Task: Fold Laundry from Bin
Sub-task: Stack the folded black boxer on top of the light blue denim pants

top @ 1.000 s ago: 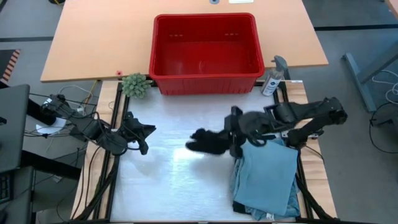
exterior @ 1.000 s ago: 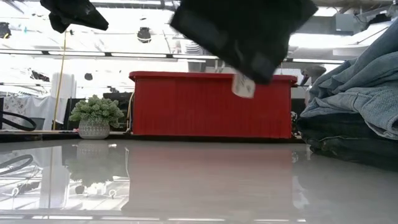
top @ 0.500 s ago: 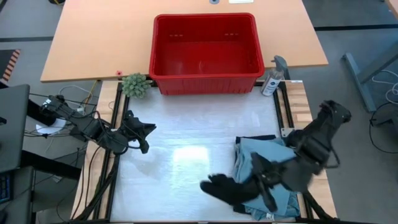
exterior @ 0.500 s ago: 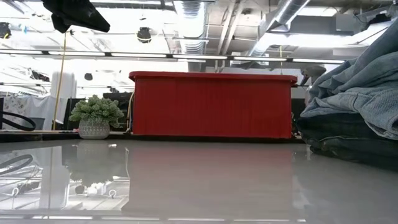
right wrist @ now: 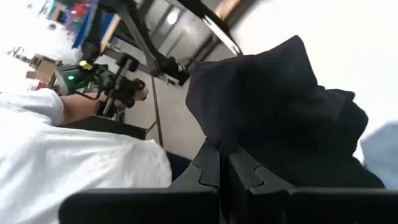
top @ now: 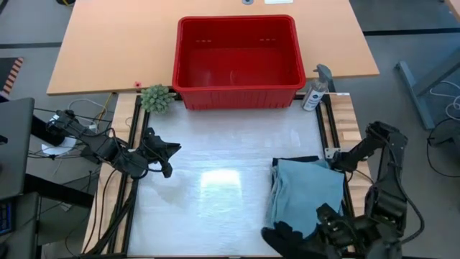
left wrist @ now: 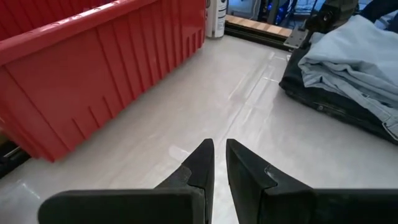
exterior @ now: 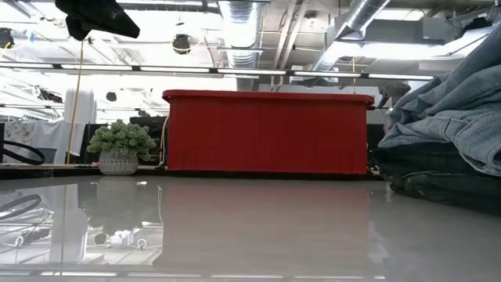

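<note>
The laundry is lying in a folded pile (top: pixel 307 198) at about four o'clock on the white table top (top: pixel 215 155), with a light blue piece on top and darker denim edges showing under it. In the low view the same pile (exterior: pixel 446 141) is rising at three o'clock, pale blue folds over a dark layer. One small black garment (top: pixel 291 239) is hanging at five o'clock, at the table's near edge just beside the pile, pinched in the right gripper (top: pixel 316 234). In the right wrist view the dark fingers (right wrist: pixel 208 171) are pressing together on that black cloth (right wrist: pixel 280 118), which is bunching up beyond them, while a person's white sleeve (right wrist: pixel 62 149) is showing in the room behind.

The red bin (top: pixel 237 54) is standing at twelve o'clock, straddling the far edge of the white top, its inside bare red plastic.

The left gripper (top: pixel 162 155) is waiting at nine o'clock, well apart from the pile; its fingers (left wrist: pixel 199 168) are nearly touching, holding nothing.

A small potted plant (top: pixel 157 98) is sitting at eleven o'clock beside the bin, and a spray bottle (top: pixel 316 90) is standing at one o'clock, just beside the bin's other corner.
</note>
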